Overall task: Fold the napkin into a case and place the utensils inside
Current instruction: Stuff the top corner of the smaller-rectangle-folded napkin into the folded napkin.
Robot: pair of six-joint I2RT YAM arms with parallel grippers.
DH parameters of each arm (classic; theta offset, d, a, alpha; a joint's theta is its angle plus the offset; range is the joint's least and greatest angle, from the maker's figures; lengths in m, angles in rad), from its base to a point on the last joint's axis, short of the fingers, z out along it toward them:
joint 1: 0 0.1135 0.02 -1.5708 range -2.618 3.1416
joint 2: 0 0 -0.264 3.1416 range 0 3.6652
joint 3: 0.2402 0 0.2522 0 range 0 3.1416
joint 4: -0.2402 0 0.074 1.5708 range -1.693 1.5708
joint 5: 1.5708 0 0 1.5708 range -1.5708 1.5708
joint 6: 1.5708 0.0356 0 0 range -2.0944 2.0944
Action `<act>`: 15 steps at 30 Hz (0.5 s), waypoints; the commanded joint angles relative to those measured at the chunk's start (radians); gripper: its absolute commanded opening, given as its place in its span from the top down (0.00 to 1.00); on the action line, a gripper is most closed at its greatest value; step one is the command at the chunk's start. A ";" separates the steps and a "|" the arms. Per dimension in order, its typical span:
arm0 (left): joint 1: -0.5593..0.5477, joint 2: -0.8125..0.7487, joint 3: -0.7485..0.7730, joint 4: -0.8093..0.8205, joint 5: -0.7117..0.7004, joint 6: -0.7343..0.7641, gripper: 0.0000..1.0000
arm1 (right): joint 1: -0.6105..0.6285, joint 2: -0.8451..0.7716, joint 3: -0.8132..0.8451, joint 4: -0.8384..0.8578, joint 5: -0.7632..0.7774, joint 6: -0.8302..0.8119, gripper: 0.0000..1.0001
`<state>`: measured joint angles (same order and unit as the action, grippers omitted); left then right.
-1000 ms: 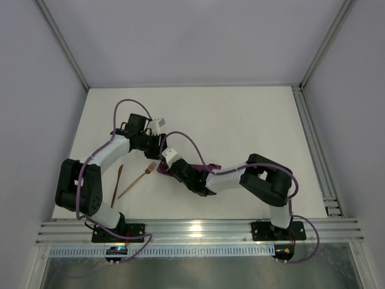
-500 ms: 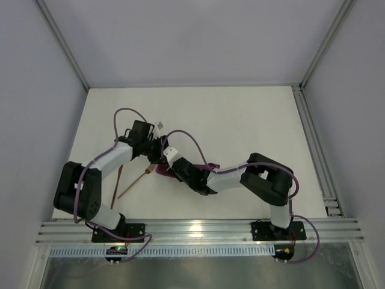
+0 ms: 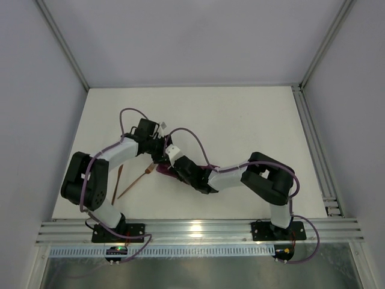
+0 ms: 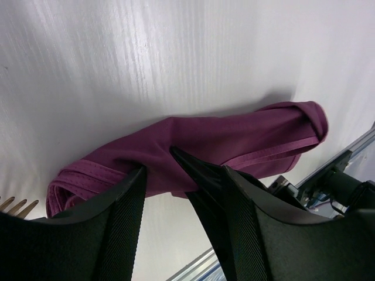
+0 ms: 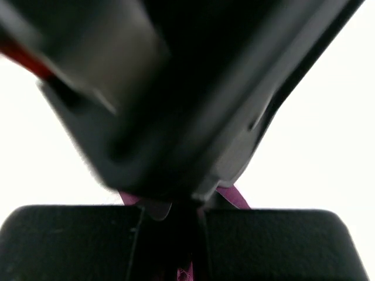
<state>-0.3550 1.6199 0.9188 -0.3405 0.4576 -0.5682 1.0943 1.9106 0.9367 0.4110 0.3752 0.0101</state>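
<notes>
Left fingers (image 4: 181, 165) are hanging apart right at the bunched napkin (image 4: 234, 140) on the bench (image 4: 176, 58), not clamping it. Right fingers (image 5: 234, 240) are squeezing tight on that same napkin

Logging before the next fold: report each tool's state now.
Left tool: open, tips at the napkin.
Right tool: shut on the napkin.

Robot lab cell: white table (image 3: 240, 120) walled by aluminium-framed grey panels (image 3: 180, 36).
</notes>
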 commanded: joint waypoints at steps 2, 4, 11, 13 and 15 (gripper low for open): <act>0.066 -0.089 0.098 -0.069 0.036 0.019 0.43 | -0.037 -0.033 -0.030 0.025 -0.053 0.074 0.97; 0.080 -0.136 0.106 -0.109 0.044 0.028 0.42 | -0.056 -0.036 -0.035 0.038 -0.078 0.093 0.97; 0.068 -0.123 0.037 -0.078 0.056 0.008 0.42 | -0.071 -0.007 0.020 0.008 -0.107 0.143 0.97; 0.056 -0.112 0.035 -0.066 0.046 0.005 0.41 | -0.082 -0.001 0.030 0.005 -0.113 0.160 0.97; 0.047 -0.100 0.037 -0.045 0.043 -0.007 0.41 | -0.088 0.011 0.045 0.002 -0.113 0.168 0.97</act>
<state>-0.2901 1.5051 0.9611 -0.4091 0.4870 -0.5648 1.0187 1.9038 0.9382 0.4236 0.2798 0.1349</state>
